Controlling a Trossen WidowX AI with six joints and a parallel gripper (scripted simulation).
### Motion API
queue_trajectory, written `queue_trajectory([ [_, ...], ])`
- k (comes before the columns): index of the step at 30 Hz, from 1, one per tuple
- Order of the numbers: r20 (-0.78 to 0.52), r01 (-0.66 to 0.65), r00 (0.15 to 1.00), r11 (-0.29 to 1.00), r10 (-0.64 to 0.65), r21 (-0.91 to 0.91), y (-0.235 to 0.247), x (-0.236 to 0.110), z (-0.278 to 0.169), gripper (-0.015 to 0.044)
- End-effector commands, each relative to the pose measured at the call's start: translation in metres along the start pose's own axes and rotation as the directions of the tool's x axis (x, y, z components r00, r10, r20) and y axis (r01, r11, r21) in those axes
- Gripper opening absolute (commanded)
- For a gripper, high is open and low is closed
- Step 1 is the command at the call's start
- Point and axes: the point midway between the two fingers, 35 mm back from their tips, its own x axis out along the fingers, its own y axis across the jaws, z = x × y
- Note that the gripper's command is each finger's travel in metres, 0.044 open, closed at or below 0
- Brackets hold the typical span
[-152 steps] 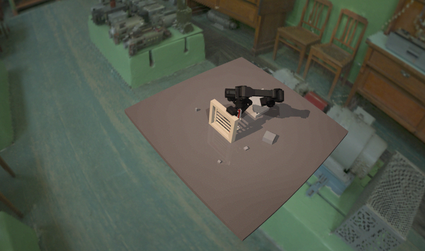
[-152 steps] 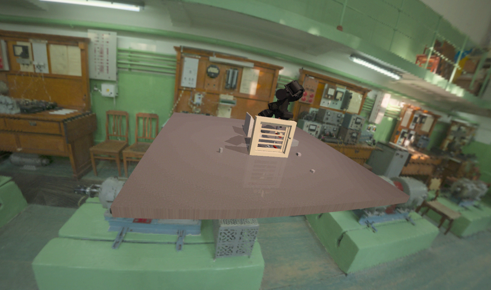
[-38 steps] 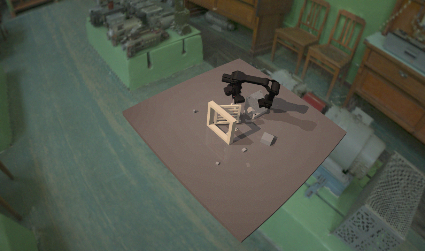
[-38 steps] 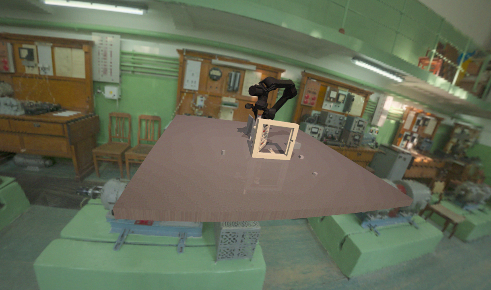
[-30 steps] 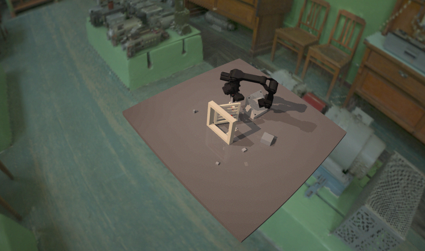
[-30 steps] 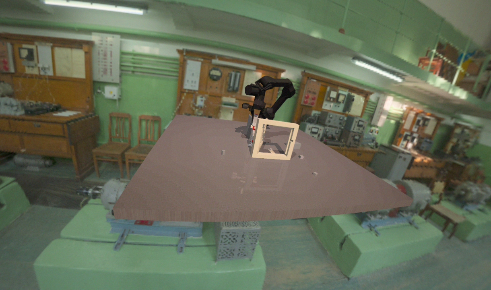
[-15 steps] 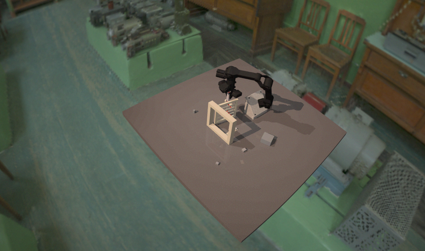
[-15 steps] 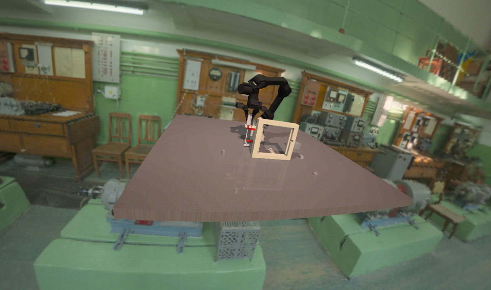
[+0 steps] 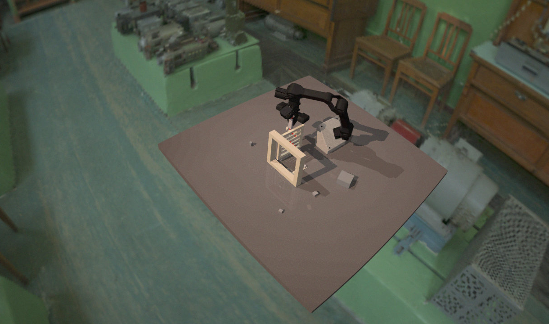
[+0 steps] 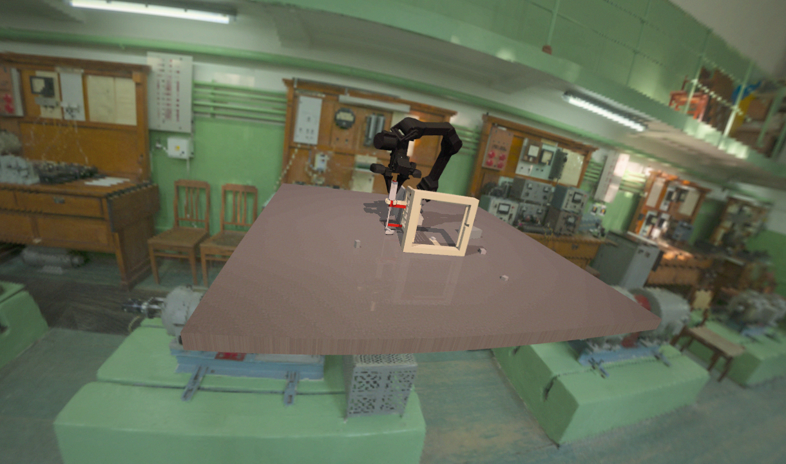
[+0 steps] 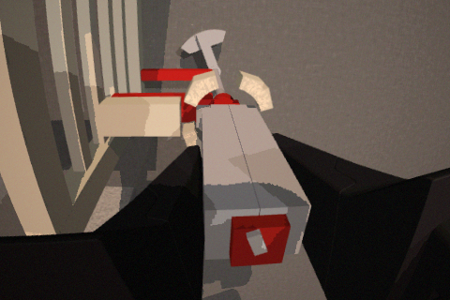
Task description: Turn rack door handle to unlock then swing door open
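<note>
The cream frame [image 9: 288,144] [image 10: 444,197] stands upright on the table. Its slatted door [image 9: 278,152] [image 11: 133,14] is swung far out on the arm's side, roughly square to the frame; the exact angle is hard to tell. The upright handle [image 9: 290,124] [image 10: 393,191] [image 11: 230,136] is a grey split grip on the door's free side, with red brackets, curved cream pieces around its shaft and a pale hooked foot [image 11: 206,42] turned away from the door. My gripper [image 9: 291,122] [image 10: 393,185] [image 11: 234,150] is shut on the handle from above, with a black finger at each side.
A speckled wedge-shaped block [image 9: 325,138] stands beside the arm's base, behind the door. A grey block [image 9: 344,178] [image 10: 475,232] sits beyond the frame's other side. Small cubes [image 9: 251,143] [image 9: 316,193] [image 9: 281,210] [image 10: 357,243] [image 10: 504,278] lie around the frame.
</note>
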Motion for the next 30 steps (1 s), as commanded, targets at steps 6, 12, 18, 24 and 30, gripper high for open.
queue_trajectory([
  [6, -0.002, 0.001, 1.0, 1.0, -0.001, -0.021, -0.001, 0.0, 0.0, 0.002],
  [12, -0.002, 0.001, 1.0, 1.0, -0.001, -0.021, -0.001, 0.0, 0.0, 0.0125],
  [18, -0.002, 0.001, 1.0, 1.0, -0.001, -0.021, -0.001, 0.0, 0.0, 0.0283],
  [24, 0.002, 0.007, 1.0, 1.0, -0.007, -0.014, -0.001, -0.006, 0.001, 0.0292],
  [30, 0.011, 0.017, 1.0, 1.0, -0.017, -0.001, -0.002, -0.017, 0.001, 0.0292],
])
